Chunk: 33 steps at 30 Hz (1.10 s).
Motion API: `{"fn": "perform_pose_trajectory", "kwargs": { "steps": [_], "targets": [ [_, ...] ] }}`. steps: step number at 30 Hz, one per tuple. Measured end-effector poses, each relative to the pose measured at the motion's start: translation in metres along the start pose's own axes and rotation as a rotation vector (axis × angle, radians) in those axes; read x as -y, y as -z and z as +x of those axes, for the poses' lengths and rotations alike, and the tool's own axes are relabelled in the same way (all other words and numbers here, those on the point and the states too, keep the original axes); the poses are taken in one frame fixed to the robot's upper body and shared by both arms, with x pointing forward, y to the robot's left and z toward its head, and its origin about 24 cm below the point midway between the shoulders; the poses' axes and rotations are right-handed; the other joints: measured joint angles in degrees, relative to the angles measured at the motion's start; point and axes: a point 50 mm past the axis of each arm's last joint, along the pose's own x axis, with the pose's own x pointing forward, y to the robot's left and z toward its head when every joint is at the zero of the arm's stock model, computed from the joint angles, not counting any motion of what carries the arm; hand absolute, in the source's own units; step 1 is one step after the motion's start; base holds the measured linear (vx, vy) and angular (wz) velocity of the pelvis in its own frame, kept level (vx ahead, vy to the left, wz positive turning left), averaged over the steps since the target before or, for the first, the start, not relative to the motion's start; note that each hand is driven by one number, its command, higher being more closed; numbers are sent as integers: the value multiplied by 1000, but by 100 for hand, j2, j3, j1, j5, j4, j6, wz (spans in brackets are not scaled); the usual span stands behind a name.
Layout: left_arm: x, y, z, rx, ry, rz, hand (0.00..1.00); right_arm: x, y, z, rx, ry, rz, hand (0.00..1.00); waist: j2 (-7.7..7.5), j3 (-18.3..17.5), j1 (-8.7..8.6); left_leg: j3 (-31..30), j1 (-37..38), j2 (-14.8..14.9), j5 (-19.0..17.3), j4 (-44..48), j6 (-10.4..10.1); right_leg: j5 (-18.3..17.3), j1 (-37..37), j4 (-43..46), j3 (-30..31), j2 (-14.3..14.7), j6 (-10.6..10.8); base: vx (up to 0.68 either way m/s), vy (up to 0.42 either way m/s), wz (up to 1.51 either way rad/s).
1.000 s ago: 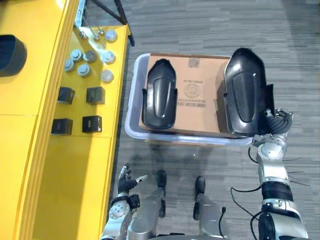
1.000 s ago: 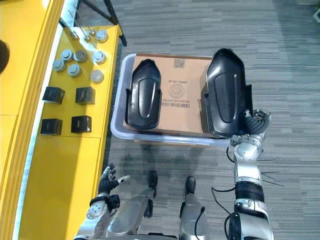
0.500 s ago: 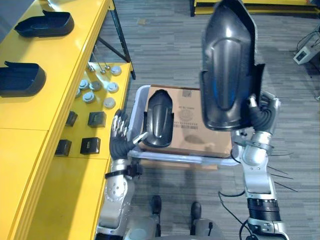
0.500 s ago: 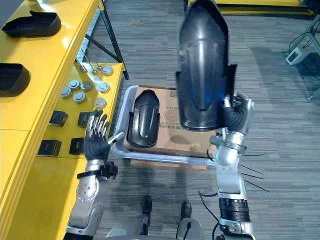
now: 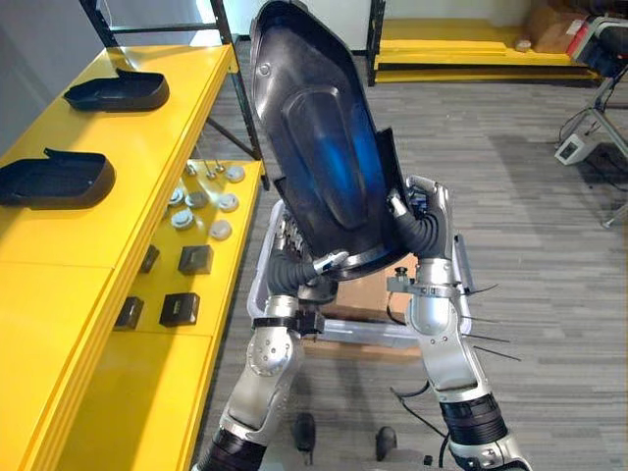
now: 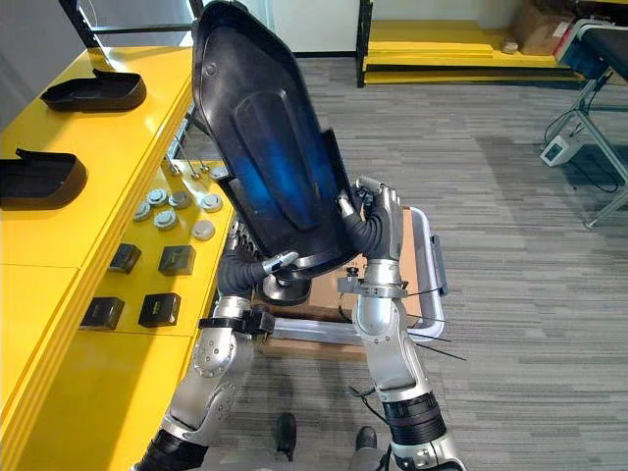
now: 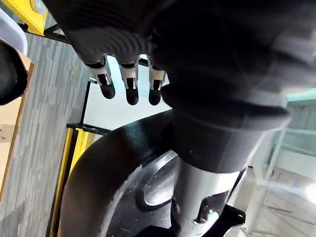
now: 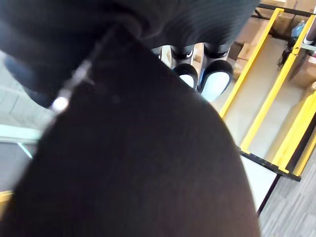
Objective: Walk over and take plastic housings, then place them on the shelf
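plastic housing [image 5: 314, 147] is held high in front of the body, upright and tipped a little to the left, well above the bin [image 5: 365, 330] on the floor. the lower right rim is gripped by the right hand [image 5: 424, 228], its fingers curled round the edge. the lower left rim is steadied by the left hand [image 5: 291, 267]: in its wrist view the fingers [image 7: 130, 91] are seen fairly straight and apart from the shell, with only the thumb laid against it, so this is judged a prop, not a grip.

the taking step is judged done, and the carry to the shelf is in hand. the yellow shelf [image 5: 147, 147] lies to the left, with one housing [image 5: 116, 91] at its far end and another housing [image 5: 54, 179] nearer. bare shelf top is seen near of these.

next, a turn or swing to the left is called for, with the shell laid flat. the weight appears to be borne mostly by the right hand, so a firmer hold by the left may be needed. the two parked housings should be cleared as the shell is brought down.
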Motion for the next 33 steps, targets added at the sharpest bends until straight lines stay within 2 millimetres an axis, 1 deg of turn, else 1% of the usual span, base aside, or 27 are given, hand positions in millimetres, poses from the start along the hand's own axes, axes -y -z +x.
{"fn": "perform_pose_trajectory", "kwargs": {
  "steps": [1, 2, 4, 6, 7, 11, 14, 16, 20, 23, 26, 28, 29, 30, 31, 33],
  "targets": [
    [1, 1, 0, -4, 2, -3, 0, 0, 0, 0, -2, -1, 0, 100, -7, -21, 1, 7, 1, 0, 0, 0, 0, 0, 1, -3, 5, 0, 0, 0, 0, 0],
    [1, 1, 0, -7, 5, -3, 100, 0, 1, 0, -3, -3, -2, 100, -12, -32, 1, 8, 1, 1, 0, 0, 0, 0, 1, -6, 6, 0, 0, 0, 0, 0],
    [2, 5, 2, -27, 14, 1, 100, -2, 4, -2, -13, -16, -12, 100, -15, -93, 2, 9, 1, 1, 1, 0, 0, 0, 2, -8, 6, 2, 0, 0, 0, 0],
    [4, 7, 4, -39, 27, 4, 100, -8, 10, -7, -36, -55, -22, 100, -19, -183, -8, 18, 13, 3, 1, 0, 0, 0, 9, -10, 16, 2, 0, 0, 0, 0],
    [4, 7, 4, -39, 22, 5, 100, -8, 11, -8, -41, -58, -21, 0, -19, -190, -8, 19, 13, 3, 1, 0, 0, 1, 8, -9, 17, 3, 0, 0, 0, 0],
    [-1, 15, 3, -78, 0, 27, 100, -15, 12, -18, -50, -110, -4, 0, -25, -317, -16, 37, 27, 5, 3, -1, -1, 3, 7, -8, 46, 6, -2, -15, -5, -2],
    [-2, 13, 5, -68, -21, 27, 100, -23, 9, -26, -36, -189, 33, 0, -40, -339, -14, 51, 55, 6, 4, -1, -1, 3, 11, 9, 76, 6, -2, -19, -6, -3],
    [-8, 12, 6, -63, -38, 39, 100, -27, 5, -29, -18, -225, 75, 0, -42, -341, -15, 65, 75, 6, 4, -4, 0, 2, 14, 24, 101, 6, -2, -32, -6, -5],
    [-13, 15, 7, -82, -51, 65, 100, -26, 5, -30, -8, -267, 128, 0, -103, -407, -12, 65, 87, 6, 13, -8, 2, 2, 20, 30, 104, 7, -2, 0, 0, 0],
    [-17, 16, 6, -78, -57, 130, 100, -20, 9, -27, -15, -293, 177, 0, -170, -449, 1, 64, 117, 5, 13, -11, 2, 2, 53, 30, 104, 7, -2, 0, 0, 0],
    [-24, 15, 5, -66, -67, 203, 100, -3, 4, -19, 9, -256, 257, 0, -177, -453, 4, 69, 166, 4, 13, -17, 3, 2, 97, 32, 110, 7, -2, -9, -3, -1],
    [-38, 16, 0, -68, -116, 269, 100, 21, -4, -6, 73, -154, 327, 0, -177, -453, -4, 81, 181, 12, 13, -40, 2, 1, 102, 40, 125, 15, -3, -36, -13, -3],
    [-42, 17, -1, -73, -130, 281, 100, 29, -7, -2, 89, -122, 346, 0, -177, -453, -7, 85, 181, 14, 12, -47, 2, 1, 101, 40, 130, 17, -3, -37, -13, -2],
    [-49, 18, -4, -83, -162, 305, 100, 44, -9, 3, 118, -58, 385, 0, -177, -453, -9, 90, 185, 17, 11, -49, 1, 0, 102, 40, 134, 21, -4, 0, 0, 0],
    [-53, 18, -6, -87, -179, 315, 100, 51, -10, 5, 131, -25, 394, 0, -178, -454, -9, 91, 186, 18, 11, -49, 1, 0, 103, 40, 135, 21, -4, 0, 0, 0],
    [-65, 19, -13, -106, -235, 333, 100, 80, -5, 9, 152, 100, 420, 0, -178, -454, -11, 96, 188, 23, 11, -49, 1, 0, 103, 39, 137, 24, -4, 0, 0, 0]
  ]
}}
